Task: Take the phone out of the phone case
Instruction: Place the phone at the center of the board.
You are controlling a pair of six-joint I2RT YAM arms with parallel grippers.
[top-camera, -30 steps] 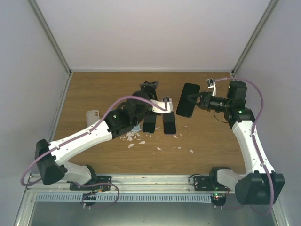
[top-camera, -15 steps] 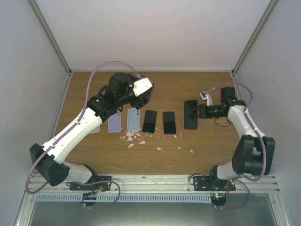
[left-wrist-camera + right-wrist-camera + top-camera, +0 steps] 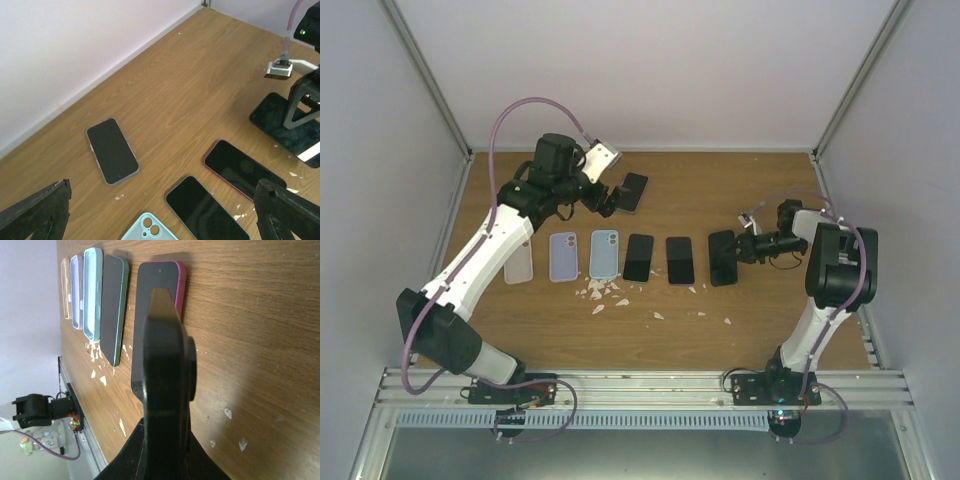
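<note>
A phone in a grey case (image 3: pixel 112 157) lies face up, alone near the back wall; it also shows in the top view (image 3: pixel 632 190). My left gripper (image 3: pixel 165 205) is open and empty, held above the table just short of it (image 3: pixel 605 198). My right gripper (image 3: pixel 738 248) is shut on a bare black phone (image 3: pixel 722 258), which it holds just above the table at the right end of the row. The left wrist view shows its fingers (image 3: pixel 299 102) on that phone (image 3: pixel 280 125). In the right wrist view the held phone stands edge-on and hides part of the pink-edged phone (image 3: pixel 136 372).
In a row from the left lie a clear case (image 3: pixel 518 262), a lavender case (image 3: pixel 563 257), a light blue case (image 3: pixel 604 253), a black phone (image 3: pixel 638 257) and a pink-edged phone (image 3: pixel 680 260). White scraps (image 3: pixel 605 292) litter the wood in front.
My left arm has swung from over the row to the back left, and the cased phone now shows on the table. My right gripper has brought the black phone down to just above the table.
</note>
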